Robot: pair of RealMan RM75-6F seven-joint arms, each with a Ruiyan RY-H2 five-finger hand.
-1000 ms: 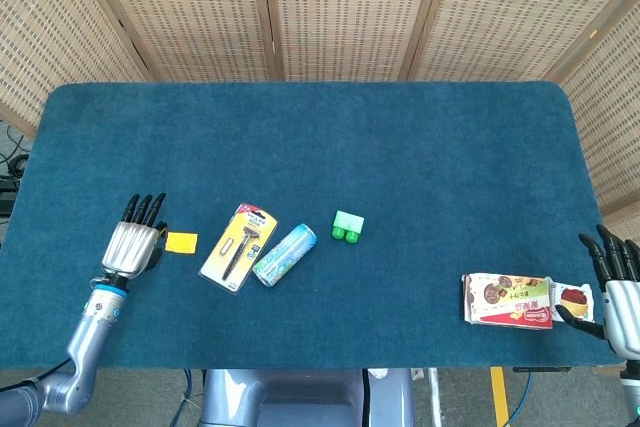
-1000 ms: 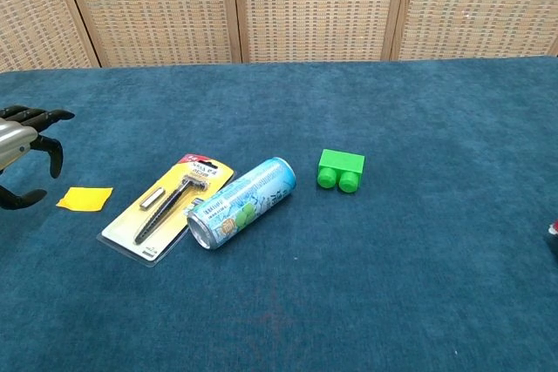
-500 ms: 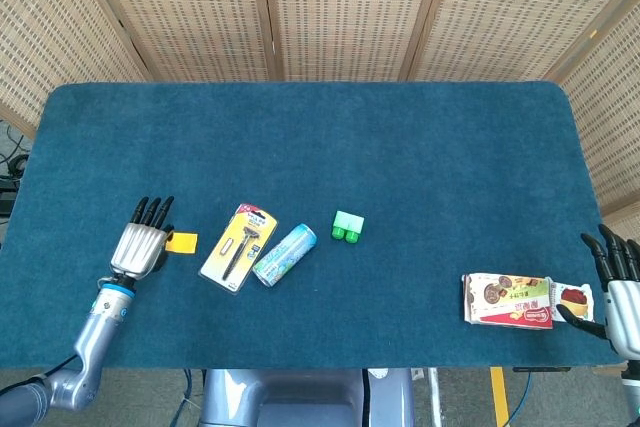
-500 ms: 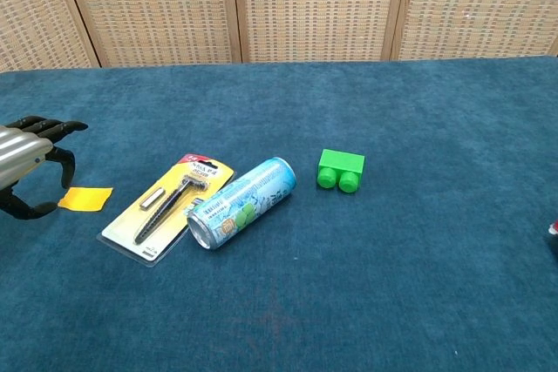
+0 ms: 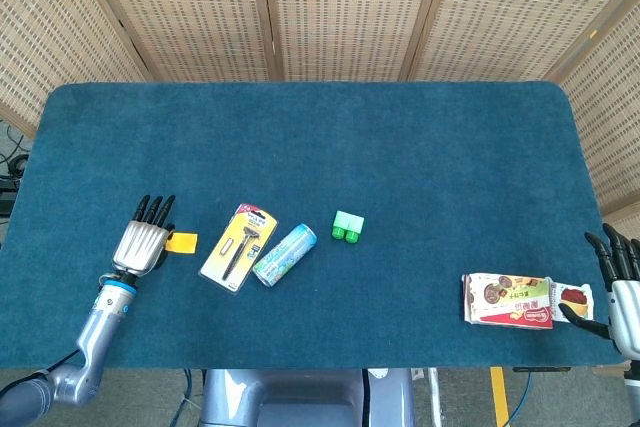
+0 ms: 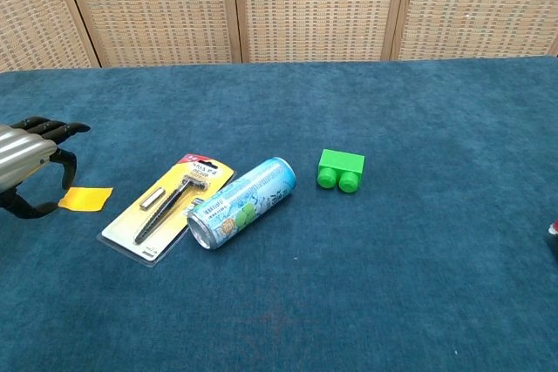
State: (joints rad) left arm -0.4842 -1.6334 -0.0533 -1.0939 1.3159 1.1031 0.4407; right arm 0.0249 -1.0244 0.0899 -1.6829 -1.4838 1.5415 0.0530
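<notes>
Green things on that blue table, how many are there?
1 fully green: a small green plastic brick with two round studs, mid-table. Just left of it lies a cylindrical drink can with only some green in its print. Nothing seems hidden.

Left hand (image 5: 143, 242): you have moved it right and slightly farther, now just beside the yellow note (image 5: 182, 242). Right hand (image 5: 622, 287): you have drawn it slightly nearer, at the table's right edge.

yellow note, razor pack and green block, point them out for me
yellow note (image 6: 85, 198), chest view, middle of the flat square
razor pack (image 6: 168, 208), chest view, on the razor handle
green block (image 6: 341, 164), chest view, top face
</notes>
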